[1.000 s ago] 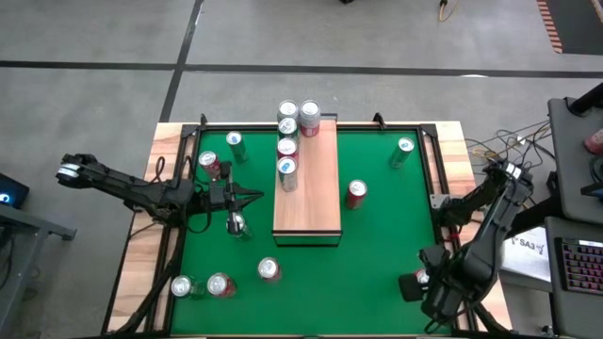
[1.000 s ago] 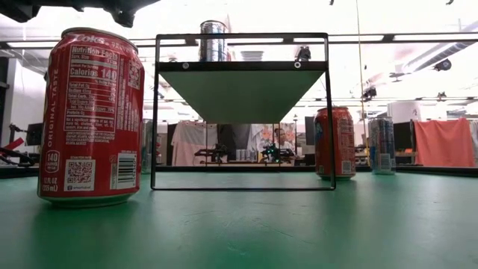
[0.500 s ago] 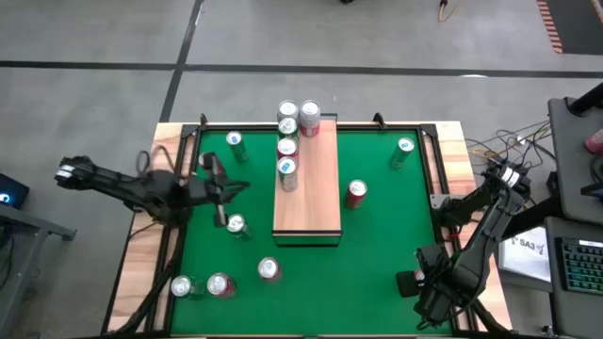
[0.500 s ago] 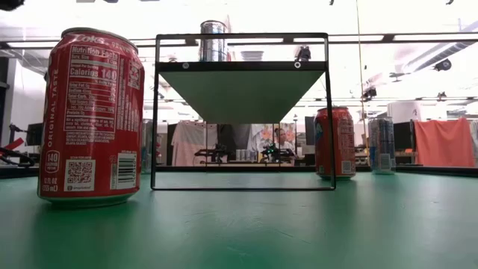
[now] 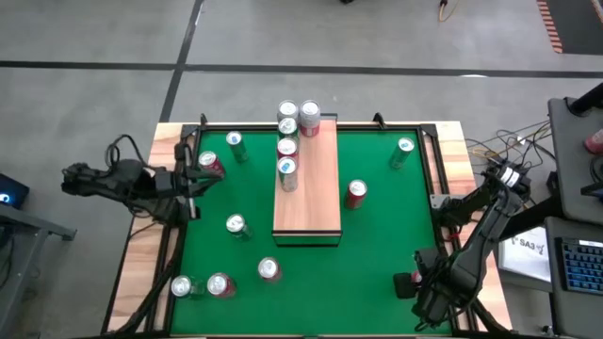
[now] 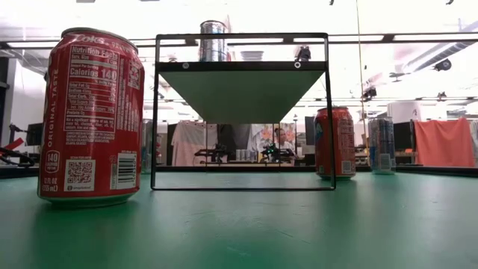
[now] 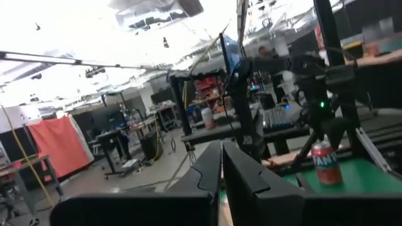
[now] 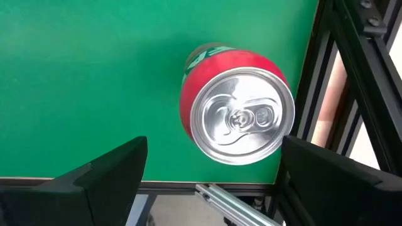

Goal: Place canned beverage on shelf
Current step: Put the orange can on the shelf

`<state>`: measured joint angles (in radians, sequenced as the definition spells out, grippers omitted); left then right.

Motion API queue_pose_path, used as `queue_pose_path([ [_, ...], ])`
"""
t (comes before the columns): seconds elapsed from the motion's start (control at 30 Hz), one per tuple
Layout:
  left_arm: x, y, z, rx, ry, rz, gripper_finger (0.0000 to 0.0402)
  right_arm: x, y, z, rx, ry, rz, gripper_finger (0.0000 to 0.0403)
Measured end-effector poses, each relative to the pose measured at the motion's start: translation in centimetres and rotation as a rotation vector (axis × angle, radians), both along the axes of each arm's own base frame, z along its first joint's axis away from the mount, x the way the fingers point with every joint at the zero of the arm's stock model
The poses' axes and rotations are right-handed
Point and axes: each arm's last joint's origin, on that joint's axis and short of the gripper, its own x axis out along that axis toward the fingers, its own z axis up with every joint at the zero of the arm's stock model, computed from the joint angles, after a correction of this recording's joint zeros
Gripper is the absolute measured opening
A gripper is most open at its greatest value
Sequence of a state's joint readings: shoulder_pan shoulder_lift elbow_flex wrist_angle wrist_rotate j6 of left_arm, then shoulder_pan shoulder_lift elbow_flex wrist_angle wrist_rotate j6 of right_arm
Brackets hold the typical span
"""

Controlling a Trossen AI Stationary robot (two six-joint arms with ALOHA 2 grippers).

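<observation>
Five cans (image 5: 287,147) stand on the shelf (image 5: 317,193) at upper centre; nine more dot the green counter (image 5: 377,264). Left hand (image 5: 196,183) closed, empty; right hand (image 8: 210,172) open above a red can (image 8: 235,103), lower right.

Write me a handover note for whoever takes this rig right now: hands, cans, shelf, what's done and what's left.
Left hand: shut, empty, at the table's left edge beside a red can.
Right hand: open, hovering straight above an upright red can in the right near corner, not gripping.
Shelf: five cans in its far half, the near half bare.
Left to do: nine cans stand on the green mat. Likely next: lower the right hand and grasp the can beneath it.
</observation>
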<state>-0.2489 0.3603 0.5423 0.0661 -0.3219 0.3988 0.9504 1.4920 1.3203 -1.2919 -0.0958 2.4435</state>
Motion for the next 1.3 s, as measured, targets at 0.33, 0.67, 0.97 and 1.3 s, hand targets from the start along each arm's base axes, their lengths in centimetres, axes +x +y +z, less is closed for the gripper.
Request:
queue_pose_path([
  [0.33, -1.2, 0.2, 0.1, -0.017, -0.025, -0.030, 0.0000, -0.1, -0.2, -0.3, -0.026, 0.009, -0.034, 0.0359],
  [0.67, -1.4, 0.3, 0.1, -0.042, -0.026, -0.036, 0.0000, -0.4, -0.6, -0.6, -0.077, 0.033, -0.035, 0.0359],
  [0.97, -1.3, 0.2, 0.0, -0.041, -0.022, -0.036, 0.0000, -0.6, -0.6, -1.0, -0.063, 0.083, -0.051, 0.0359],
  [1.3, -1.3, 0.2, 0.0, -0.041, -0.018, -0.036, 0.0000, 0.1, 0.4, -4.0, -0.040, 0.071, -0.043, 0.0353],
])
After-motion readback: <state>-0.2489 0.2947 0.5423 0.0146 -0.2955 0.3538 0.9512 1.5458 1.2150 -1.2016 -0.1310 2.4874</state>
